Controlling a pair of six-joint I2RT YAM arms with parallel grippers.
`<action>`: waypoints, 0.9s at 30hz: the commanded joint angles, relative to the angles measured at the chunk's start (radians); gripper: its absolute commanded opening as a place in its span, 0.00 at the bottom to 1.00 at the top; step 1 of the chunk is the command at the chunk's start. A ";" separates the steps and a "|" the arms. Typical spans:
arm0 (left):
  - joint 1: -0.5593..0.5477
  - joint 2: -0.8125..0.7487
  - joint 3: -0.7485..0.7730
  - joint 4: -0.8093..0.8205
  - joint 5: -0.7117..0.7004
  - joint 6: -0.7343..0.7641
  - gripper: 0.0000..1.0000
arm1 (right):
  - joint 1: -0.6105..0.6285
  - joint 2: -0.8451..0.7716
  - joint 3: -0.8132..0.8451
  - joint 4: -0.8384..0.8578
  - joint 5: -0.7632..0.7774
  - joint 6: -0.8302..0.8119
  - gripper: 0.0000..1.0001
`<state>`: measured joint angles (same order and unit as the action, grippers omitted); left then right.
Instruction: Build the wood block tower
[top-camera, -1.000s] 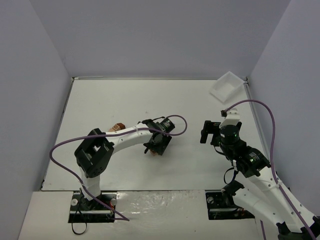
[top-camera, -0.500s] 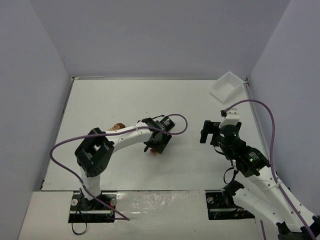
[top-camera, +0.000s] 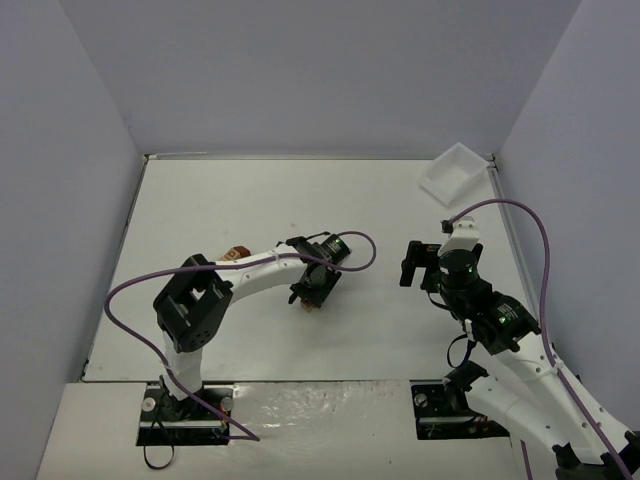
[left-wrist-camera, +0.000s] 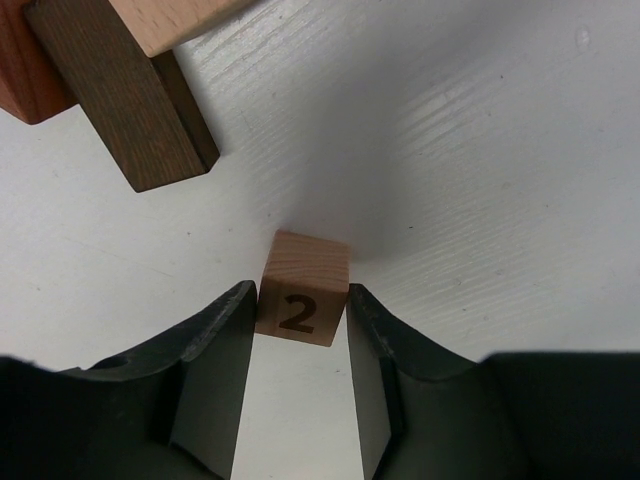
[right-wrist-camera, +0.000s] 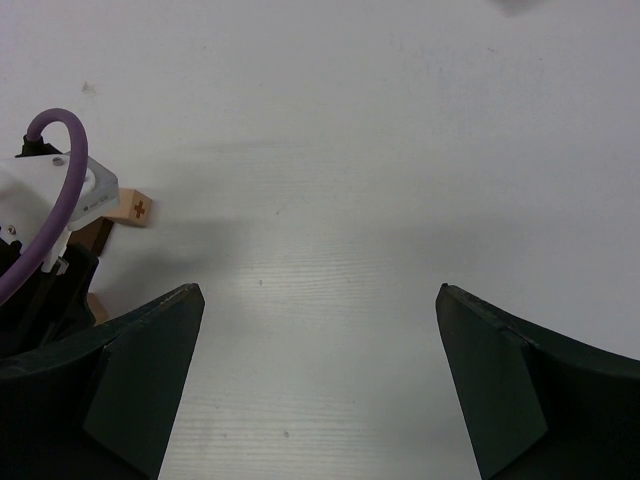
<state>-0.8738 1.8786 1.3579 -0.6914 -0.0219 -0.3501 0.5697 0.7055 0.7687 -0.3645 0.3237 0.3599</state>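
In the left wrist view a pale cube printed with a 2 (left-wrist-camera: 303, 290) sits on the white table between my left gripper's (left-wrist-camera: 300, 325) fingertips, touching both. Beyond it, at the upper left, lies a cluster: a dark brown block (left-wrist-camera: 130, 110), a pale tan block (left-wrist-camera: 175, 20) and a reddish-brown block (left-wrist-camera: 25, 70). From above, the left gripper (top-camera: 311, 292) points down at mid-table, with a bit of red-brown wood (top-camera: 308, 303) at its tip. My right gripper (top-camera: 414, 266) is wide open and empty (right-wrist-camera: 320, 310). A small pale cube with a red plus (right-wrist-camera: 135, 208) lies beside the left arm.
A white plastic tray (top-camera: 453, 172) stands at the back right corner. A tan and red-brown block (top-camera: 237, 254) lies by the left arm's forearm. The purple cable (right-wrist-camera: 45, 190) loops over the left wrist. Walls enclose the table on three sides.
The left gripper has shifted very slightly over the same spot. The right arm has not moved.
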 joint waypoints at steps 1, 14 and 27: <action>0.007 -0.030 0.038 0.003 -0.003 0.013 0.29 | -0.005 0.014 0.023 0.038 0.000 0.010 1.00; 0.188 -0.251 0.127 -0.147 0.015 0.109 0.00 | -0.005 0.043 0.039 0.039 -0.005 -0.012 1.00; 0.580 -0.362 0.167 -0.272 0.083 0.409 0.00 | -0.005 0.085 0.050 0.056 -0.065 -0.049 1.00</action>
<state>-0.3732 1.5466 1.4948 -0.8981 0.0190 -0.0934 0.5697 0.7641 0.7690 -0.3634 0.2806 0.3325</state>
